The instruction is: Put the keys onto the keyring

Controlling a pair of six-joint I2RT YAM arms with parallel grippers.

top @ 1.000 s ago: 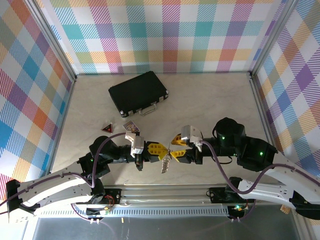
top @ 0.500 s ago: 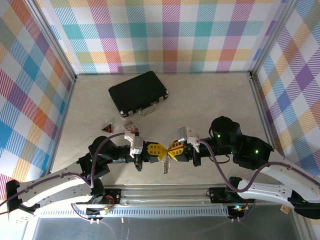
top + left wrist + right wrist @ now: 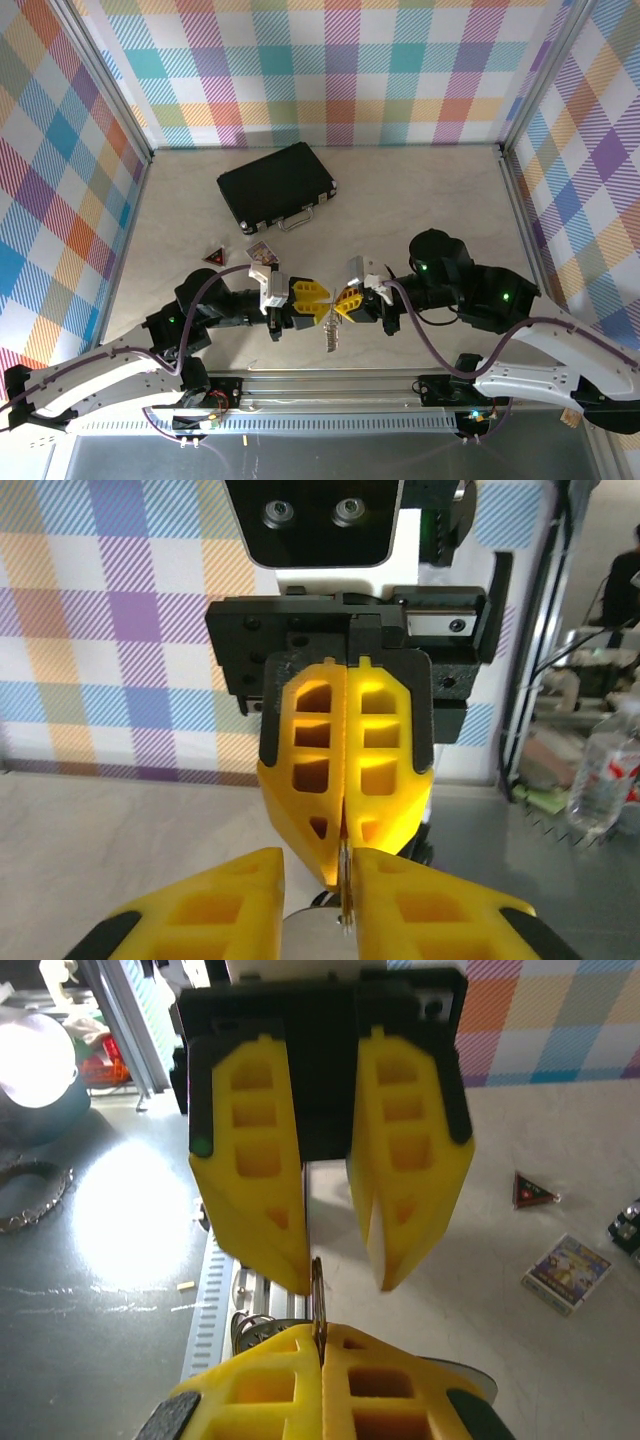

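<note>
In the view from above, the two arms meet in the lower middle of the frame, tip to tip. The right hand point(image 3: 345, 303) comes in from the right. Its yellow fingers point(image 3: 370, 1390) are pressed tight together, and they pinch the thin metal keyring point(image 3: 316, 1295) by its edge. The ring stands up on its edge and sticks out toward the other hand.

The left hand point(image 3: 318, 302) comes in from the left. Its fingers point(image 3: 255, 1180) are a little apart, with a clear gap between them. The ring sits in that gap, just beside one fingertip. You cannot tell if it touches that fingertip.

The keys point(image 3: 331, 336) hang down from the ring, right under the spot where the two hands meet, above the near edge of the counter point(image 3: 420, 210).

Farther back, in the upper middle of the frame, a black case point(image 3: 277, 186) lies flat. A small red triangle point(image 3: 213, 257) and a little card box point(image 3: 262, 251) lie to the left, well apart from the keys.
</note>
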